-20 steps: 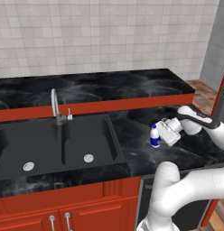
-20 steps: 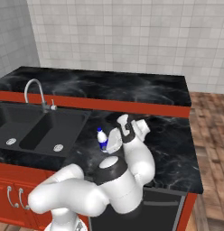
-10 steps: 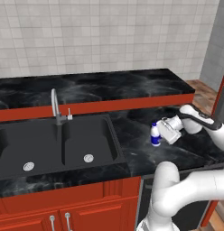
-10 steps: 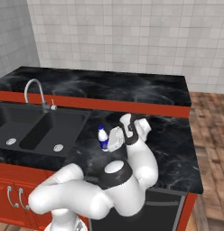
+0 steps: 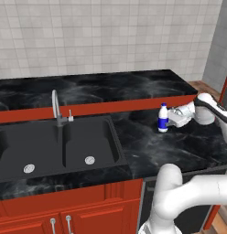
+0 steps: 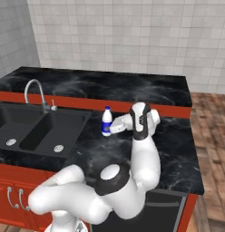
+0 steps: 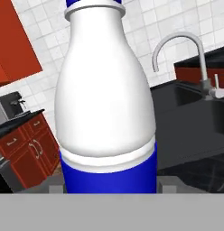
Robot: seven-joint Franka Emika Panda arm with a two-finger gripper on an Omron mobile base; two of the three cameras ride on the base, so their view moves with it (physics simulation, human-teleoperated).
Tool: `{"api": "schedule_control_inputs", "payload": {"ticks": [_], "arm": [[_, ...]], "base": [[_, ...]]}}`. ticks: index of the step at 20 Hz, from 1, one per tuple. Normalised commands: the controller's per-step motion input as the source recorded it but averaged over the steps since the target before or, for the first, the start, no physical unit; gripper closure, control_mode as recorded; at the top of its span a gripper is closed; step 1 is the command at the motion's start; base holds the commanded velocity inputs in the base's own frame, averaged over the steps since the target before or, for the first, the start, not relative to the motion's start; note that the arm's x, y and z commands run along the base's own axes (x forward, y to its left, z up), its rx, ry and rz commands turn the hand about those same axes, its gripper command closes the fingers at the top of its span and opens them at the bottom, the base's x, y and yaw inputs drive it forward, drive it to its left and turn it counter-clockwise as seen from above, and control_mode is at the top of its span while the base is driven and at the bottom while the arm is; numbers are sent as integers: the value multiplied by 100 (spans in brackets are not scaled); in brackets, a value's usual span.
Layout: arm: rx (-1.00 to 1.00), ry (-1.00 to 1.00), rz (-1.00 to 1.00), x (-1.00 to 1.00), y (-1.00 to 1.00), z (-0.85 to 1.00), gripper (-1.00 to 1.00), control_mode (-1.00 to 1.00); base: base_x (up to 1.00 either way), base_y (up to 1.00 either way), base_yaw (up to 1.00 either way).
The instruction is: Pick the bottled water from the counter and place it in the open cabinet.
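Jaws: I see my gripper [image 5: 169, 121] closed on the bottled water [image 5: 163, 118]
Done: bottle grasped, upright above the counter [image 5: 147, 146]
Left: carry into open cabinet

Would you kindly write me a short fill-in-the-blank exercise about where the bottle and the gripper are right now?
1. The bottled water is held upright above the ____ counter.
2. Its cap is ____.
3. The gripper is at the bottle's ____ band.
4. The sink has a ____ behind it.

Missing words: black; blue; blue label; faucet
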Motion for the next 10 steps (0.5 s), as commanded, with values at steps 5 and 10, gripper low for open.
{"api": "schedule_control_inputs", "payload": {"ticks": [5, 10], "arm": [[11, 0, -32, -58, 1, 98, 100, -100], [1, 0, -36, -77, 29, 83, 100, -100]], "base": [[0, 0, 0], [0, 0, 0]]}}
